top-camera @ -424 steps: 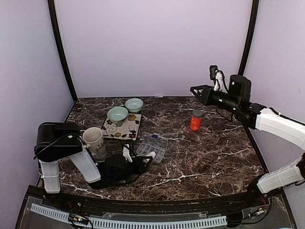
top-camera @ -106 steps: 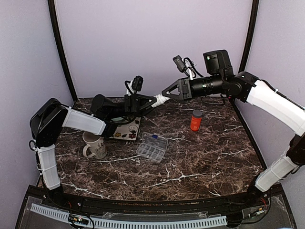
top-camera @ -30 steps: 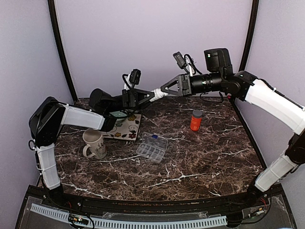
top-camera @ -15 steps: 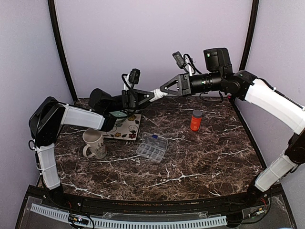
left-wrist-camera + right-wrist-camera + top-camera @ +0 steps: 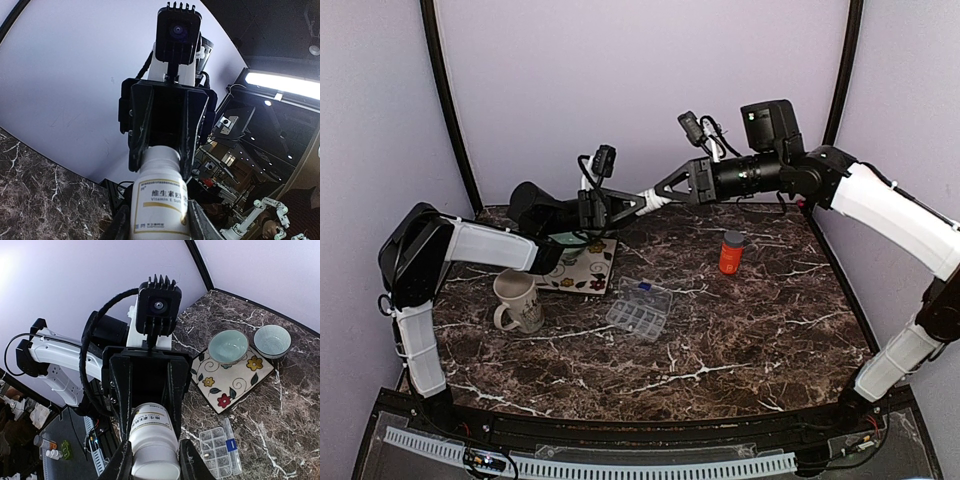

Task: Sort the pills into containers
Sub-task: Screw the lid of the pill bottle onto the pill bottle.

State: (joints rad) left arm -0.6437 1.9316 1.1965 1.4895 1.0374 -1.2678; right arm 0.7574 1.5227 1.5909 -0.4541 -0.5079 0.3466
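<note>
A white pill bottle (image 5: 650, 197) with a gold-edged label hangs in the air over the back of the table, held between both arms. My left gripper (image 5: 636, 203) is shut on its labelled body (image 5: 161, 202). My right gripper (image 5: 666, 189) faces it and is shut on the cap end (image 5: 154, 462). The clear organiser box (image 5: 640, 309) lies flat on the marble below, its lid open. No pill shows in a cell. The pills inside the bottle are hidden.
A cream mug (image 5: 518, 298) stands at the left. A flowered tile (image 5: 235, 375) carries two pale green bowls (image 5: 228, 346), (image 5: 272, 340). An orange bottle (image 5: 731, 252) stands at the right back.
The left gripper has risen with the bottle, and the right gripper has moved in towards it. Both grips are unchanged.
</note>
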